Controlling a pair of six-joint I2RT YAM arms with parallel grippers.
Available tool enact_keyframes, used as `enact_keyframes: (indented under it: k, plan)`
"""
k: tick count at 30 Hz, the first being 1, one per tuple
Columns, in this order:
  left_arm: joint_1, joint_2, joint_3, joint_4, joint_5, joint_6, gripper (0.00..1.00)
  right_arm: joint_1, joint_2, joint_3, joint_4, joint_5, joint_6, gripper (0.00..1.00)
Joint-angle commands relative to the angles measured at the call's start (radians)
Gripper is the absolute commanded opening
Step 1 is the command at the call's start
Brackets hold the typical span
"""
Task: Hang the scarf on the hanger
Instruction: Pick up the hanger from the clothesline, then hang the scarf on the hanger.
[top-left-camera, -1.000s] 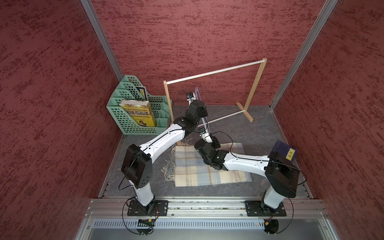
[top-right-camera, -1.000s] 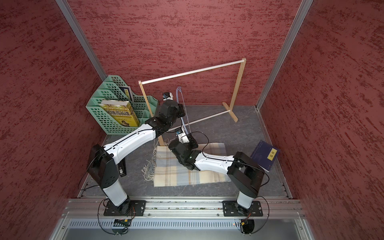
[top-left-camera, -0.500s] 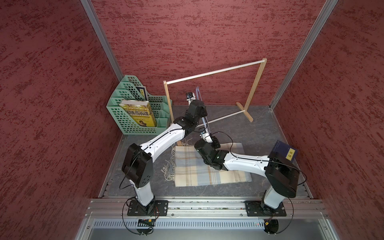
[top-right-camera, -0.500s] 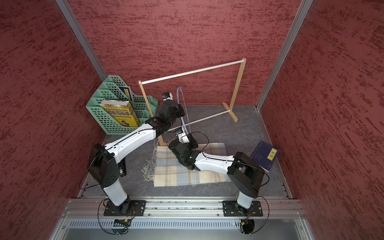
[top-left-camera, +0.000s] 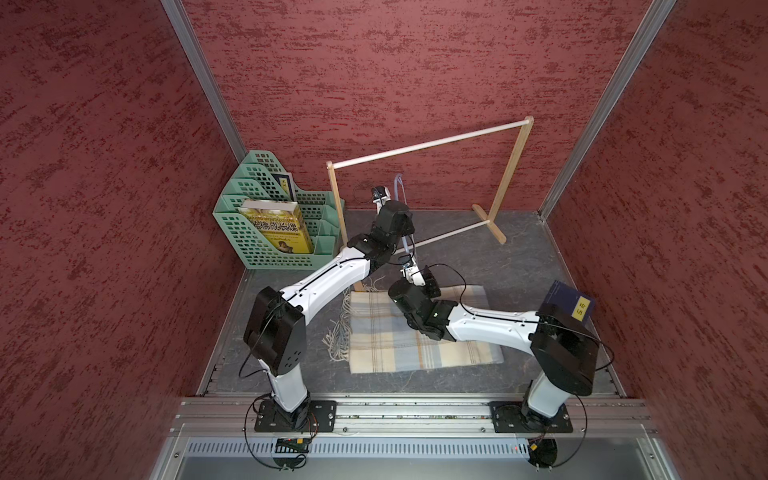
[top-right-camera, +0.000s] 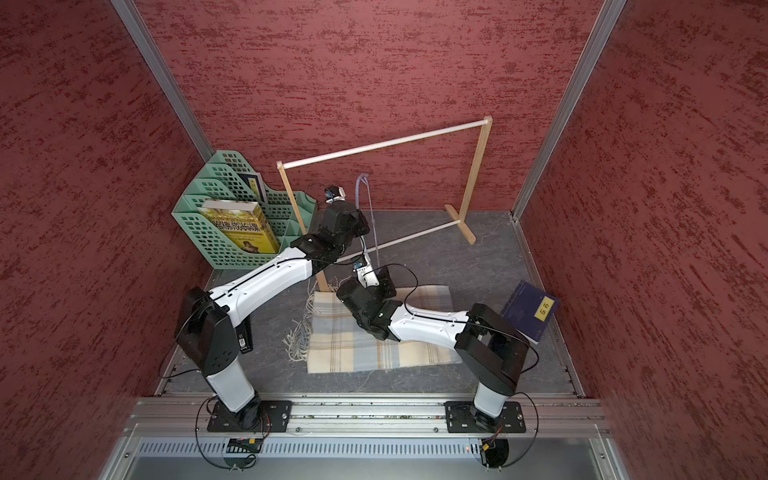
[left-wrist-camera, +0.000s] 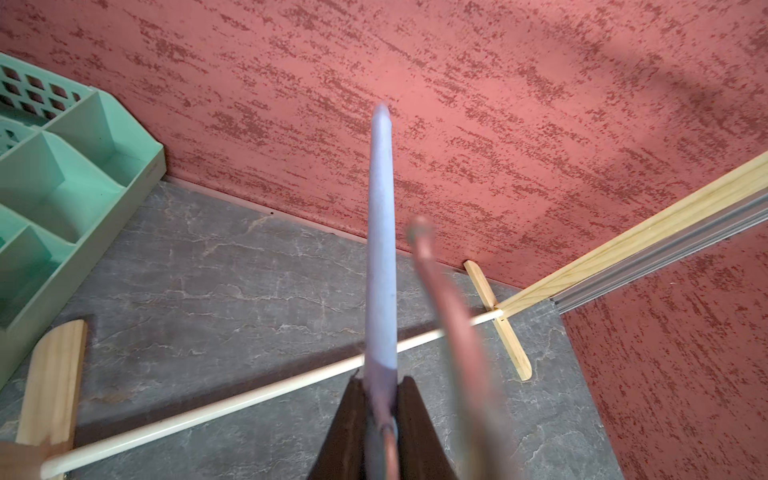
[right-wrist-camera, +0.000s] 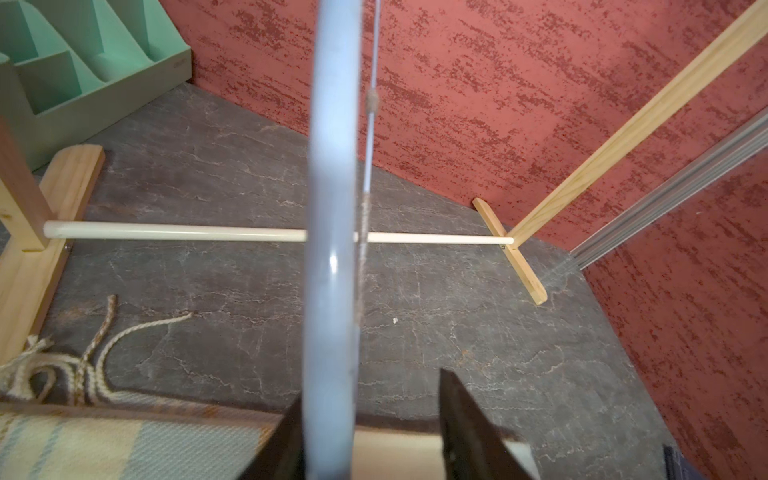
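The pale-blue hanger (top-left-camera: 400, 195) (top-right-camera: 365, 195) stands on edge in front of the wooden rack. My left gripper (left-wrist-camera: 380, 399) is shut on its blue bar (left-wrist-camera: 380, 249), with both dark fingers pressed against it. My right gripper (right-wrist-camera: 370, 407) is open lower down on the same hanger (right-wrist-camera: 332, 208). The bar stands between its jaws against one finger, with a wide gap to the other. The plaid scarf (top-left-camera: 415, 345) (top-right-camera: 353, 345) lies flat on the floor under the right arm, and its edge and fringe show in the right wrist view (right-wrist-camera: 83, 449).
The wooden rack (top-left-camera: 428, 143) stands at the back, its lower rail (right-wrist-camera: 166, 232) just behind the hanger. A green file holder (top-left-camera: 270, 249) with a yellow book (top-left-camera: 276, 226) is at the back left. A dark blue book (top-left-camera: 569, 305) lies at the right.
My right gripper's jaws have parted from the hanger. The left gripper has closed onto the hanger. Neither arm has shifted noticeably.
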Motion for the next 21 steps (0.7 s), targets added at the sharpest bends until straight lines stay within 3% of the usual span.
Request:
enact_keyframes:
  k: [1,7,11,16,21]
  plan:
    - [0.002,-0.015,0.030,-0.100,-0.057,-0.040,0.04,0.007,-0.070,0.014,-0.061,0.018,0.032,0.61]
    - [-0.001,-0.026,0.039,-0.213,-0.056,-0.109,0.01,0.023,-0.230,-0.083,-0.151,-0.035,0.032,0.69]
    - [-0.003,-0.054,0.020,-0.249,-0.036,-0.113,0.01,0.034,-0.422,-0.171,-0.325,-0.147,0.144,0.70]
    - [0.000,-0.098,-0.009,-0.260,-0.037,-0.073,0.01,0.036,-0.684,-0.247,-0.595,-0.390,0.265,0.76]
    - [-0.005,-0.101,-0.012,-0.265,-0.049,-0.020,0.01,0.035,-0.735,-0.255,-0.672,-0.745,0.294,0.85]
